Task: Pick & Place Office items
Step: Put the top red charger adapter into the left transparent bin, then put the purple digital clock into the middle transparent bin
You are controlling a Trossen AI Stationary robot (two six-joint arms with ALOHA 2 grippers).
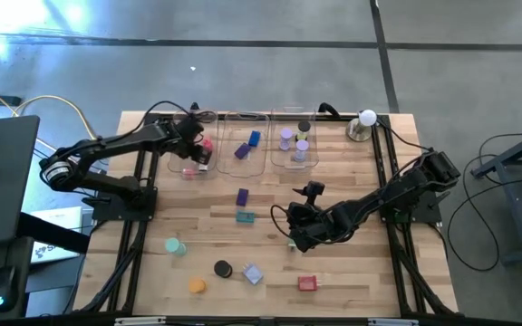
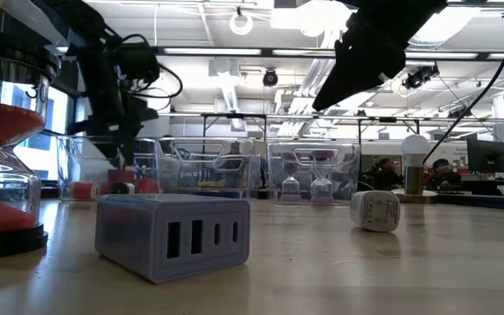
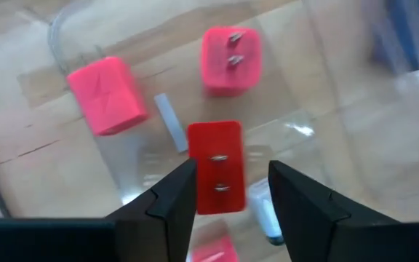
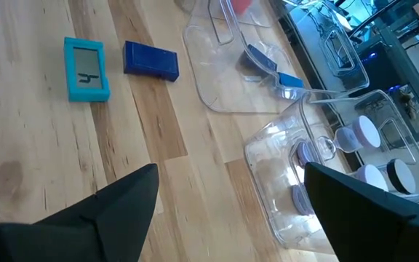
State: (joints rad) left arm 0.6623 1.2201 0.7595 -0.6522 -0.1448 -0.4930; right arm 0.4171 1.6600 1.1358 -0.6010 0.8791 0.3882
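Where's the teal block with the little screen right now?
In the high view the teal block lies on the bare table near its middle, just below the purple block, left of the right gripper.

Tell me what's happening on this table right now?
The left hand is over the leftmost clear plastic tray, fingers parted around a red plug adapter above two pink ones already inside. The right hand hovers open over the wooden table, holding nothing. Other trays hold blue and purple items; a teal block, black disc and orange disc still lie loose.
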